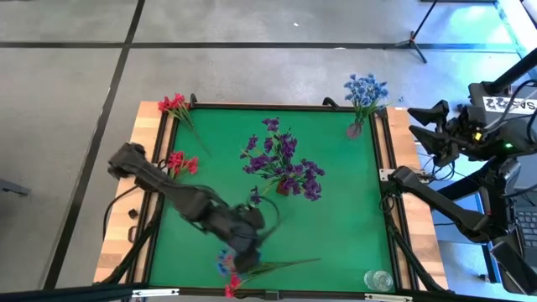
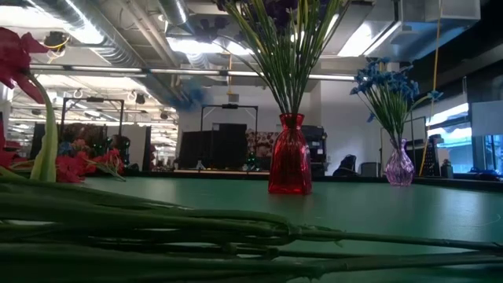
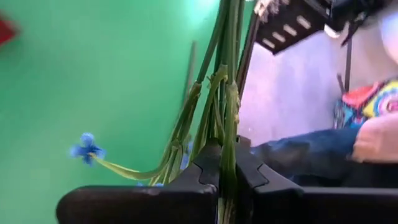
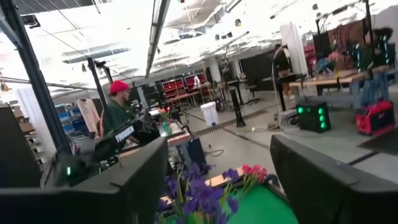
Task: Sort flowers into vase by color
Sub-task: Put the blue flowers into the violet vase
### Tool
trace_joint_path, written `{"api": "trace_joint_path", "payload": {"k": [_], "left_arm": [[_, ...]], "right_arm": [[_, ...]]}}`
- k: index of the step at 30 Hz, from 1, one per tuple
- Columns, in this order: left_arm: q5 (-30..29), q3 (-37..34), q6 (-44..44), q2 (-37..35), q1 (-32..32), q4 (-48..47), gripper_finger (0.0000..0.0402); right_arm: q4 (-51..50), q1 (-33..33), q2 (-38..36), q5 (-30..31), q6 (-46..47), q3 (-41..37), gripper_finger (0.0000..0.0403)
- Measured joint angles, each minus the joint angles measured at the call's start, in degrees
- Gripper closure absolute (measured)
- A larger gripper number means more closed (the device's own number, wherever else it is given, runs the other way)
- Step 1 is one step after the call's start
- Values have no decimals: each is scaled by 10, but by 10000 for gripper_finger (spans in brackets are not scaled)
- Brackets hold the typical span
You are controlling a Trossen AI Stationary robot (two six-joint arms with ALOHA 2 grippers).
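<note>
High view: purple flowers [image 1: 284,164] and blue flowers [image 1: 365,91] sit in vases; left gripper [image 1: 243,239] pinches loose stems [image 3: 227,112] above the mat; red flowers [image 1: 174,105] remain; right gripper [image 4: 217,180] spread, idle right.

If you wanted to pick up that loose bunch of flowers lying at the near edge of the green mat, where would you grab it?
Probably by the green stems, not the blossoms. The stems lie flat in a thin bundle, so fingers coming straight down from above can close across them. The left gripper is shut on other stems above the mat, up near the blossoms. The right gripper waits open off the mat's right side.
</note>
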Motion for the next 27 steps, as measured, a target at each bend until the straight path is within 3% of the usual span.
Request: {"api": "trace_joint_path", "payload": {"k": [7, 13, 20, 27], "left_arm": [[13, -2, 103, 87, 16, 96, 398], [-31, -2, 193, 143, 61, 148, 394], [-43, -2, 164, 183, 76, 219, 335], [-40, 0, 91, 174, 77, 211, 271]], "right_arm": [[-16, 0, 0, -1, -1, 0, 145], [-59, 0, 0, -4, -1, 0, 142], [-105, 0, 0, -28, -48, 0, 123], [-219, 0, 0, -65, -129, 0, 100]]}}
